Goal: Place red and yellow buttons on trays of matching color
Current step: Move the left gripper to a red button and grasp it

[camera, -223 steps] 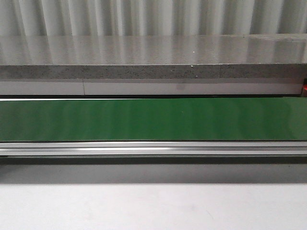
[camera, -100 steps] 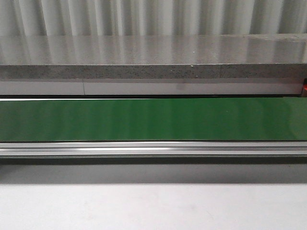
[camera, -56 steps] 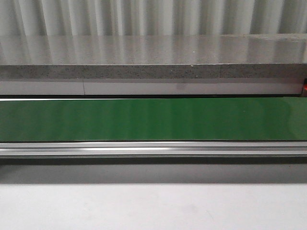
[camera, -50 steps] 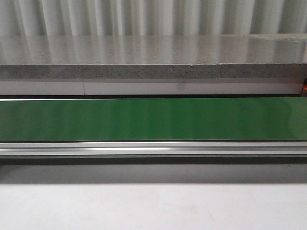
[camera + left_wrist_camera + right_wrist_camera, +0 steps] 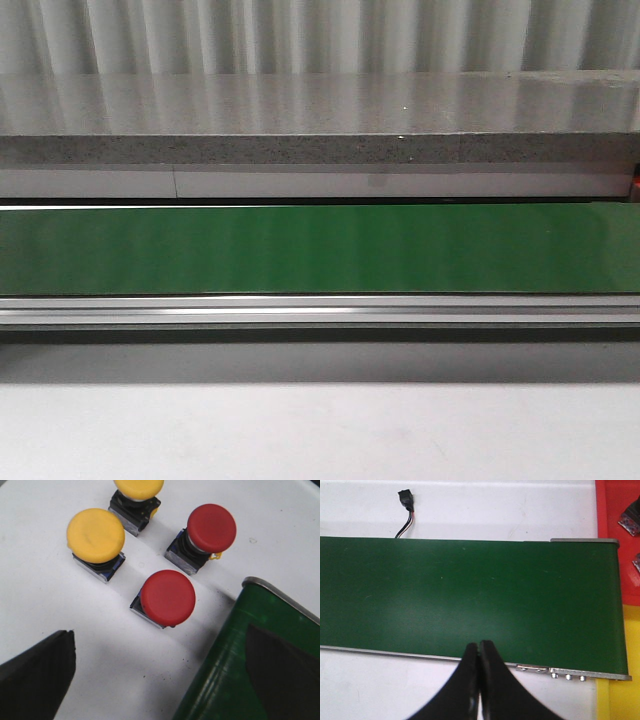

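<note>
On the white desk (image 5: 60, 610), the left wrist view shows 4 buttons grouped near the end of the green conveyor belt (image 5: 235, 675): 2 yellow buttons (image 5: 95, 535) and 2 red buttons (image 5: 167, 598), each upright on a dark square base and none touching another. The left gripper (image 5: 165, 680) hangs above them with its jaws spread wide and nothing between them.

The right gripper (image 5: 479, 652) hovers over the belt's near edge, jaws pressed together on nothing. Past the belt's end lie a red tray (image 5: 615, 510) and, beside it, a yellow tray (image 5: 618, 700). A small black connector (image 5: 405, 500) on wires lies on the desk beyond the belt.
</note>
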`<state>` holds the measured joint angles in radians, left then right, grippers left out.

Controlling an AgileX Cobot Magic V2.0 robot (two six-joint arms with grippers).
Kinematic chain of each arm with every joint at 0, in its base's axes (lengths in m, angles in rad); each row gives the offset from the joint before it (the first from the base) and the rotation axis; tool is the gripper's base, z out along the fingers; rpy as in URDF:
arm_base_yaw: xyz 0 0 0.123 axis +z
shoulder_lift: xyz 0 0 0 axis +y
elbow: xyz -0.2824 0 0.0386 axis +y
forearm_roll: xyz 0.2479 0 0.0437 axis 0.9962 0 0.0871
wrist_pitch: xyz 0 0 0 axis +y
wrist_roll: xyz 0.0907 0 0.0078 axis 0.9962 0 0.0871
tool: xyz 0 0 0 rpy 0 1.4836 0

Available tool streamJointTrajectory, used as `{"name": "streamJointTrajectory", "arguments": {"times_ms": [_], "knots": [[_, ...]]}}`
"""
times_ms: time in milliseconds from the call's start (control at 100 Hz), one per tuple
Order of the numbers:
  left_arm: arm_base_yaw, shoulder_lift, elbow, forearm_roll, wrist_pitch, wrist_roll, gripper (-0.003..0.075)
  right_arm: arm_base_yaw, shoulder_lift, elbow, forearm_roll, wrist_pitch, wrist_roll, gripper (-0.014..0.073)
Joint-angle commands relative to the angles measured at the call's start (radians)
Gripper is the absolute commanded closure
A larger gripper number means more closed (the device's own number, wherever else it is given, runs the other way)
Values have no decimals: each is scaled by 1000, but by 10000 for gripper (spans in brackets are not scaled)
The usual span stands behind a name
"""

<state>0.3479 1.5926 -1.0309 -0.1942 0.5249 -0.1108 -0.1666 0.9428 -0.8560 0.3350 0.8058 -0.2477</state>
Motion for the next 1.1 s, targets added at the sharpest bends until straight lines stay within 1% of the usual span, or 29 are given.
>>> {"name": "streamJointTrajectory", "arguments": {"times_ms": [0, 290, 390, 500, 600, 670, 820, 910, 920, 1090], "knots": [[3, 13, -56, -19, -59, -9, 71, 1, -14, -24, 14, -43, -10, 661], [3, 126, -111, -32, -104, -9, 74, 1, -14, -24, 14, -43, -10, 661], [3, 151, -123, -32, -114, -9, 97, 1, -14, -24, 14, -43, -10, 661], [3, 163, -131, -32, -121, -9, 145, 1, -14, -24, 14, -43, -10, 661], [3, 164, -133, -32, -124, -9, 232, 1, -14, -24, 14, -43, -10, 661], [3, 164, -133, -32, -124, -9, 328, 1, -14, -24, 14, -43, -10, 661], [3, 164, -135, -32, -115, -7, 589, 1, -14, -24, 14, -43, -10, 661], [1, 164, -145, -32, -72, -5, 729, 1, -14, -24, 14, -43, -10, 661], [1, 164, -149, -32, -68, -5, 738, 1, -14, -24, 14, -43, -10, 661], [1, 118, -174, -32, 9, 11, 740, 1, -14, -24, 14, -43, -10, 661]]}}
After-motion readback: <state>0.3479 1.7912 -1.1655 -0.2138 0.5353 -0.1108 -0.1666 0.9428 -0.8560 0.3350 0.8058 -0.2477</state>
